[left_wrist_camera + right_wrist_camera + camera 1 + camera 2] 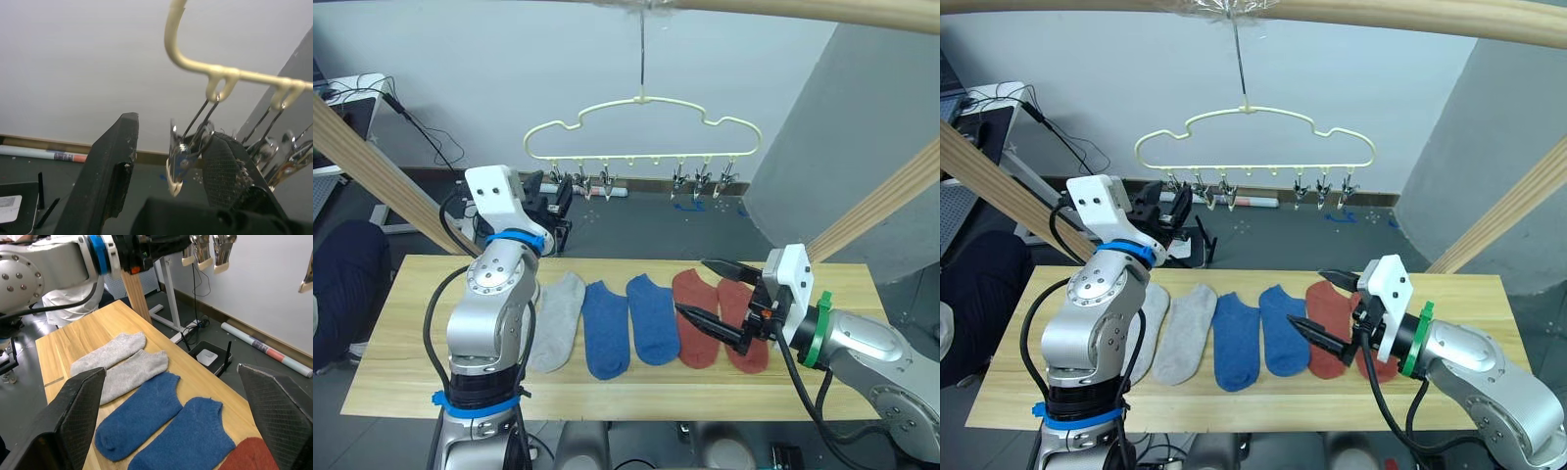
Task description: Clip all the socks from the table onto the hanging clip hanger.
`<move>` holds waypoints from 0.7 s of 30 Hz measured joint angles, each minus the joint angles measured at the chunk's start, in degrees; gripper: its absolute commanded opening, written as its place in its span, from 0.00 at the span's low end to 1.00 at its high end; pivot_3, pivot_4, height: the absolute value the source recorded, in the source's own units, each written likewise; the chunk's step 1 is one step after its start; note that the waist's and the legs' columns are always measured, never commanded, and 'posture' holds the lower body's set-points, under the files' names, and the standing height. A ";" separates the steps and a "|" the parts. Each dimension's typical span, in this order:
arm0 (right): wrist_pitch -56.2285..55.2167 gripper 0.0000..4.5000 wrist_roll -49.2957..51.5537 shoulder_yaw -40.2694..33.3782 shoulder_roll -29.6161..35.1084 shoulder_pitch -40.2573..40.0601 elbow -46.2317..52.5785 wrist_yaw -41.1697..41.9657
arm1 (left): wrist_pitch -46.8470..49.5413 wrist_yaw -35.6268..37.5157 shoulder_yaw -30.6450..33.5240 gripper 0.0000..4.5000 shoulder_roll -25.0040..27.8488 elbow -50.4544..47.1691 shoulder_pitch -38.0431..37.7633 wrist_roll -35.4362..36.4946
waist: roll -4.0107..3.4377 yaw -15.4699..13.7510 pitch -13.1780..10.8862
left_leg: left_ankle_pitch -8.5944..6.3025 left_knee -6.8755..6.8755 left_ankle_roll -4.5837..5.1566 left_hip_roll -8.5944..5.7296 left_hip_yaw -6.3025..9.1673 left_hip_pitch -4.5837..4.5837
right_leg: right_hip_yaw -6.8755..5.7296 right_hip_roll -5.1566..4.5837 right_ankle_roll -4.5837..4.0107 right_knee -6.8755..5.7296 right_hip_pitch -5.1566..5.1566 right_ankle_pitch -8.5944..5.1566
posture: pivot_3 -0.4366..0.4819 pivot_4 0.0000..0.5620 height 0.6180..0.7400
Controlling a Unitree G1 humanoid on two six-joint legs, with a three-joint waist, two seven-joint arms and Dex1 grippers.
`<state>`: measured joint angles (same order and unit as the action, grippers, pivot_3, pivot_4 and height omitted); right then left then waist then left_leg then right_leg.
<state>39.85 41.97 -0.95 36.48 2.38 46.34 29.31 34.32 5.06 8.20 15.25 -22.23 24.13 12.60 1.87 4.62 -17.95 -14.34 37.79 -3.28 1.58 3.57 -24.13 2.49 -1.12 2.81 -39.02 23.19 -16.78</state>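
Left end effector held open around hanger clip; right end effector open, empty, above red socks on surface.

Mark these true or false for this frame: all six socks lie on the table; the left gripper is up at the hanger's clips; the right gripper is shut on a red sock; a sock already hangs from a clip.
1. Six socks lie on the table: true.
2. Left gripper is at the clip hanger: true.
3. Right gripper is shut on a red sock: false, open above them.
4. A sock hangs clipped: false, clips bare.
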 measured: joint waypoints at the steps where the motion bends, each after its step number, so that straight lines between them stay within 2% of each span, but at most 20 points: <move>1: -0.32 1.00 -0.32 0.00 0.00 -0.13 0.00 0.03 | 0.00 0.00 0.00 0.52 -0.03 0.00 0.21 0.00 | -0.01 0.00 0.00 | 0.00 0.00 0.00 0.00 0.01 0.00 | -0.01 0.00 0.00 0.00 0.00 0.00 | 0.32 0.59 1.00; 21: 0.44 1.00 -2.40 0.00 -3.40 6.32 -1.72 -4.97 | 0.23 -0.56 -0.11 0.52 -1.05 0.07 0.97 0.04 | -0.02 0.07 -0.04 | 0.00 0.00 0.00 0.00 0.01 -0.02 | -0.01 -0.02 0.01 0.00 0.01 0.01 | 0.32 0.59 1.00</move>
<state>40.28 39.57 -0.95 33.08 8.70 44.63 24.34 34.55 4.51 8.09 14.20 -22.15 25.10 12.64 1.85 4.69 -17.99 -14.34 37.79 -3.29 1.57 3.58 -24.15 2.48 -1.13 2.82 -39.02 23.20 -16.77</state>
